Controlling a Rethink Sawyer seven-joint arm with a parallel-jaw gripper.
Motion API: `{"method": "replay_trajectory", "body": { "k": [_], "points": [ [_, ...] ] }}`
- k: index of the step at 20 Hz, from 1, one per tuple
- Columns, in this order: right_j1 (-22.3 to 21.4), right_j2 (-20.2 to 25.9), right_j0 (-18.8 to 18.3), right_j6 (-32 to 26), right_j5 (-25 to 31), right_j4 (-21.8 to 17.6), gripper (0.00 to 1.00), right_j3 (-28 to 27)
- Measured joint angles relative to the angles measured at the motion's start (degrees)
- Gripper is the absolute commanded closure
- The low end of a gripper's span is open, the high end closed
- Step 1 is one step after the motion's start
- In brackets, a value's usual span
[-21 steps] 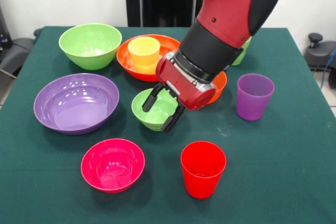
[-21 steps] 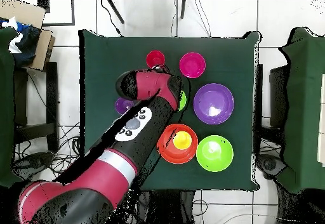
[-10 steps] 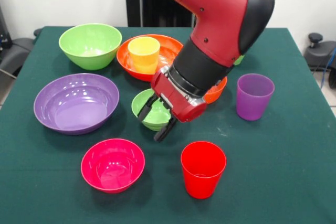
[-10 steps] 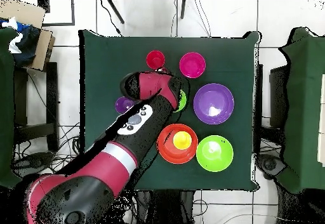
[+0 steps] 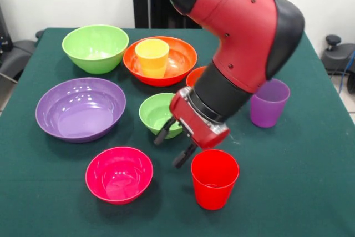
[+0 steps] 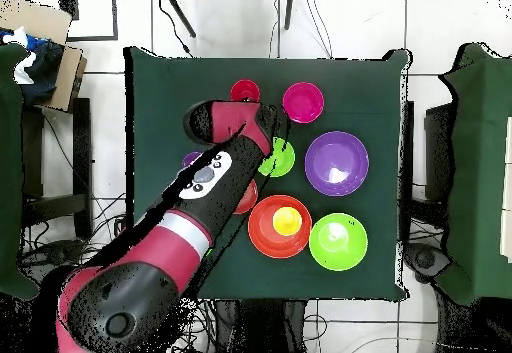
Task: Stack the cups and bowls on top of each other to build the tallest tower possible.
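My gripper (image 5: 171, 149) is open and holds nothing. It hovers over the cloth between the small lime green bowl (image 5: 157, 114) and the red cup (image 5: 214, 178). The small magenta-pink bowl (image 5: 118, 174) lies to its left in the front view. A yellow cup (image 5: 152, 56) stands inside the large orange bowl (image 5: 166, 62). The large purple bowl (image 5: 80, 108) and large lime green bowl (image 5: 95, 47) sit at the left in the front view. My arm partly hides the small orange bowl (image 5: 195, 75) and the purple cup (image 5: 272, 104). From overhead I see the red cup (image 6: 244, 90), the magenta-pink bowl (image 6: 303, 102) and the small green bowl (image 6: 279, 158).
The green tablecloth (image 5: 288, 192) covers the whole table. Bare cloth lies at the front right and front left corners. My arm (image 6: 200, 194) crosses the table in the overhead view. Chairs and a cardboard box (image 6: 45, 39) stand around the table.
My gripper has moved off the small lime green bowl, toward the front in the front view, close to the red cup. It stayed open. The small green bowl is now uncovered.
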Motion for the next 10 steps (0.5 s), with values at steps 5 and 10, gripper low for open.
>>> {"method": "replay_trajectory", "body": {
  "k": [5,10],
  "points": [
    [2.6,-2.9,-0.7,0.3,6.3,2.4,0.00,-6.7],
    [5.2,-6.9,-1.9,1.6,13.2,5.8,0.00,-15.1]
  ]
}}
